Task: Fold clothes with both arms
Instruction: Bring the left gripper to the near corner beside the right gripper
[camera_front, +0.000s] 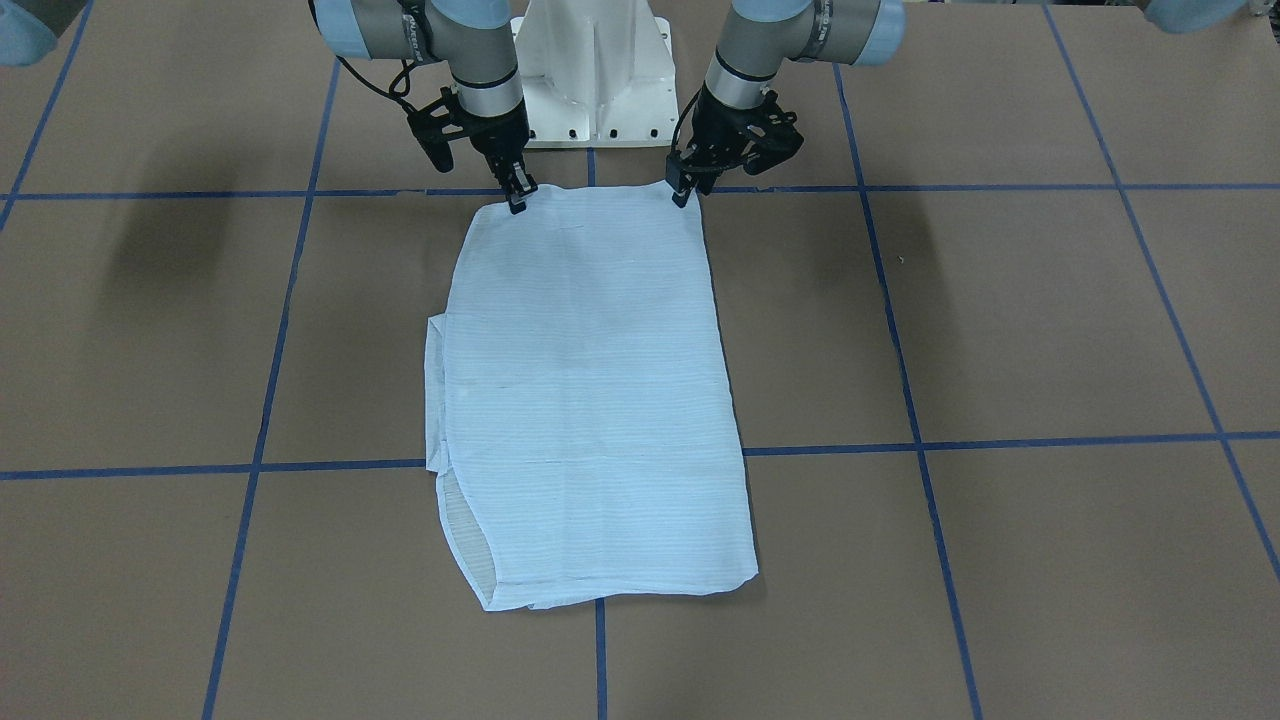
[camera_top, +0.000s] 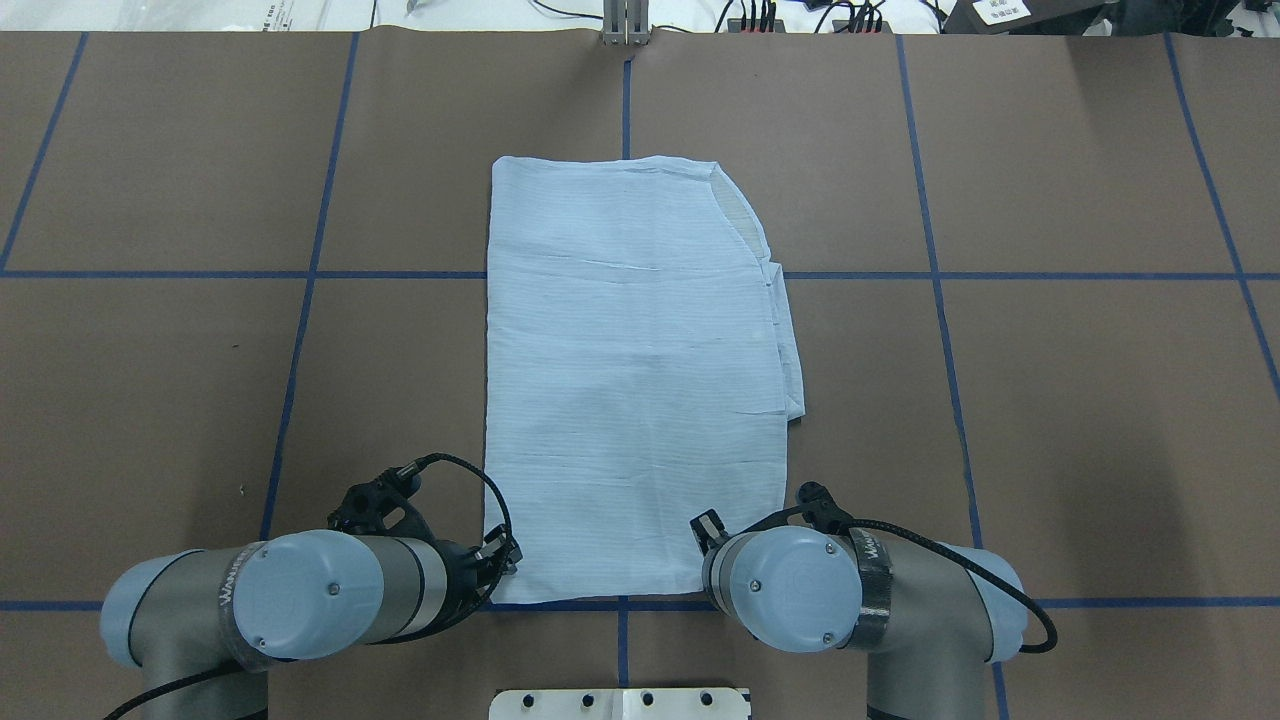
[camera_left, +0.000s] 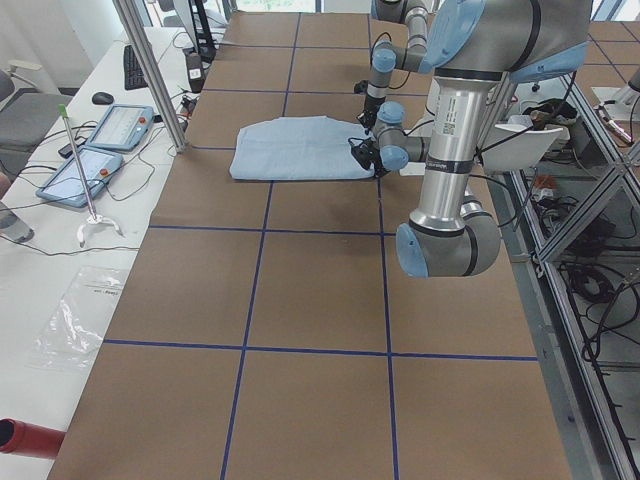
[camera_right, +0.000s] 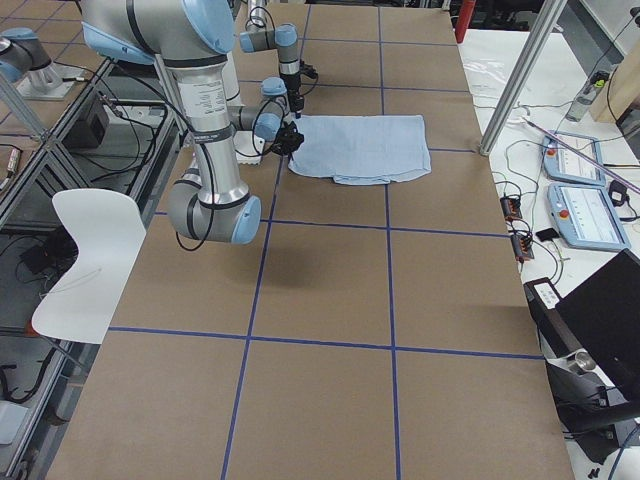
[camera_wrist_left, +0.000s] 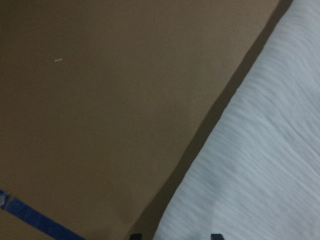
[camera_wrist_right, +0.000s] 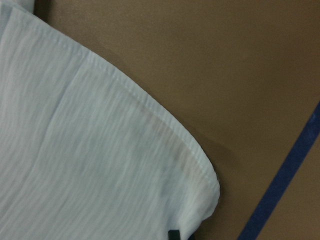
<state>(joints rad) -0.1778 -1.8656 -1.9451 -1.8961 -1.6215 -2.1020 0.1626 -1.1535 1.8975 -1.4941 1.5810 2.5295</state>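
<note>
Two black fingertips (camera_wrist_left: 216, 236) of the left gripper (camera_front: 683, 192) sit apart, straddling the left edge of the shirt (camera_front: 590, 400) at its near corner, not yet pinching. Of the right gripper (camera_front: 517, 197) we see both fingertips, shut together at the near right corner, but we cannot tell whether it grips. We judge both grippers are set at these corners to lift the near hem together and fold it toward the far end. The shirt lies flat on the brown table (camera_front: 1000, 330) as a long rectangle, with tucked layers peeking out along its right side.
</note>
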